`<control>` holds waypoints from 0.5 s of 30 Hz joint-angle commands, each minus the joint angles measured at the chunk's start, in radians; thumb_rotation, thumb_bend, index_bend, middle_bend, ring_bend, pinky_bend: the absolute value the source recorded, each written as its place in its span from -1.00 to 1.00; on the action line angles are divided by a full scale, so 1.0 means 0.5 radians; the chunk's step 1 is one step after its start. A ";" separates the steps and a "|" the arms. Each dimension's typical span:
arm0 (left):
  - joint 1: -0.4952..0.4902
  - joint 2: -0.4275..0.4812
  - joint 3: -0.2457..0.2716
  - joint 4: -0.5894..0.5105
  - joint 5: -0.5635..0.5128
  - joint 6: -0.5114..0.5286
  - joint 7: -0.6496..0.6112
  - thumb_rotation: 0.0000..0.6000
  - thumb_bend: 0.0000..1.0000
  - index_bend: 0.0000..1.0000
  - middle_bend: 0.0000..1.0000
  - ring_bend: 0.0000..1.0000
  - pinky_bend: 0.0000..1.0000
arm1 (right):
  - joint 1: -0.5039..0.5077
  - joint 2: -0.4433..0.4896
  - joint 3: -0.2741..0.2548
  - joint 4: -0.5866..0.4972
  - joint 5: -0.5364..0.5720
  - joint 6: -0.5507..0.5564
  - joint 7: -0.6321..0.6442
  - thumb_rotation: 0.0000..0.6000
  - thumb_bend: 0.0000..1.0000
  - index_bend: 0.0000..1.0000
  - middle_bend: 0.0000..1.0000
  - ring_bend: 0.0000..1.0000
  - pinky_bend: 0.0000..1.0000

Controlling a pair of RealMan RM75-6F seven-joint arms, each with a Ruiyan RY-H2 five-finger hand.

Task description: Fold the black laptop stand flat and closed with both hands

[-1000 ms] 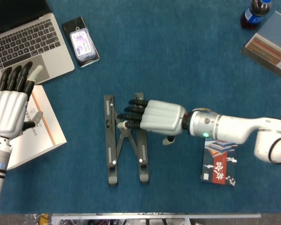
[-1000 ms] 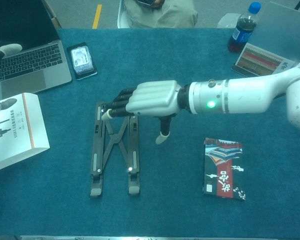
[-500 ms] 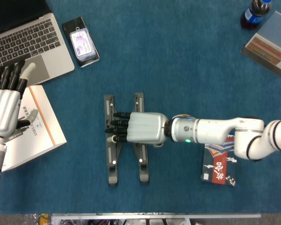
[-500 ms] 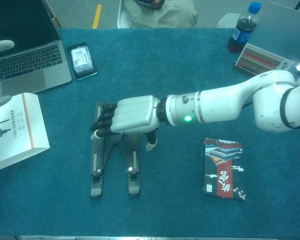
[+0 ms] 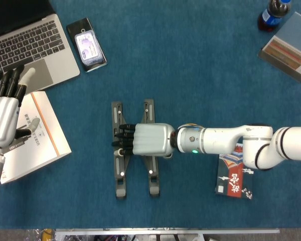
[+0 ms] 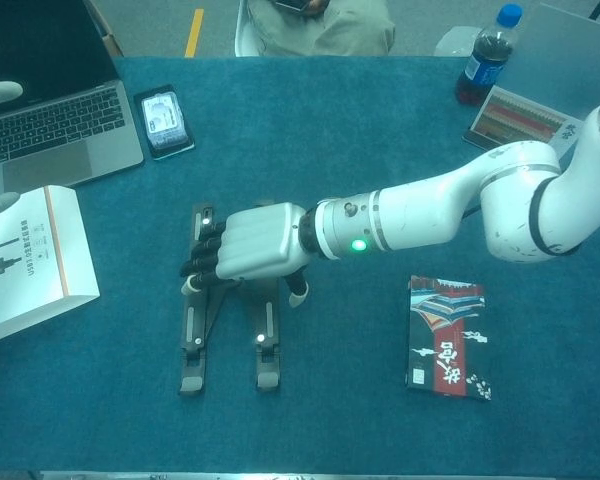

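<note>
Head view: black laptop stand [image 5: 121,173], opened in an X, flat on blue table [image 5: 190,65], beneath right robot hand [image 5: 149,139]; fingers [image 5: 124,139] extended over left rail, not gripping. Left robot hand [image 5: 4,113], fingers extended, over white box [image 5: 40,140].

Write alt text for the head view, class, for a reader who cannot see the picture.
Seen from above, the robot's right hand lies across a black laptop stand on a blue table, its fingers reaching the left rail. The left hand hovers at the left edge over a white box, beside a laptop and phone.
</note>
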 commanded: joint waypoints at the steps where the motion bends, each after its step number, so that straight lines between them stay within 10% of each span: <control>1: 0.004 -0.001 -0.003 0.005 0.000 0.000 -0.007 1.00 -0.51 -1.00 -1.00 -1.00 -1.00 | 0.020 -0.018 0.002 0.016 0.016 -0.015 0.007 1.00 -1.00 -1.00 -1.00 -1.00 -1.00; 15: 0.020 0.007 -0.021 0.015 0.008 -0.005 -0.071 1.00 -0.51 -1.00 -1.00 -1.00 -1.00 | 0.119 -0.069 0.026 0.058 0.091 -0.112 -0.019 1.00 -1.00 -1.00 -1.00 -1.00 -1.00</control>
